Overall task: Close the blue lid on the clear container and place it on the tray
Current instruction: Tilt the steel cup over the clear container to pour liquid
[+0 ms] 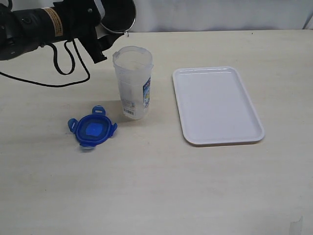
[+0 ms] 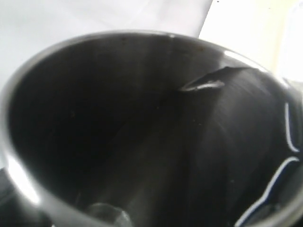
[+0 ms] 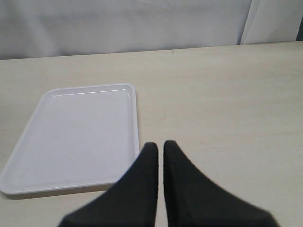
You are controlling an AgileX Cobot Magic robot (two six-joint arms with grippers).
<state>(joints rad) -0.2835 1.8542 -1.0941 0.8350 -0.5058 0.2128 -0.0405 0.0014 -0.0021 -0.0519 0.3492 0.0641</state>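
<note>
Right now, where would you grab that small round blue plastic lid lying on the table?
Probably by its round rim, straight down from above: the small round blue plastic lid lies flat, too low for a side approach, its flaps splayed outward.

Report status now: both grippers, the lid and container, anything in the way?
Left gripper shut on metal cup, near clear container mouth. Right gripper shut, empty, by tray. Blue lid off, on table beside upright container. Cup occupies left gripper.
</note>
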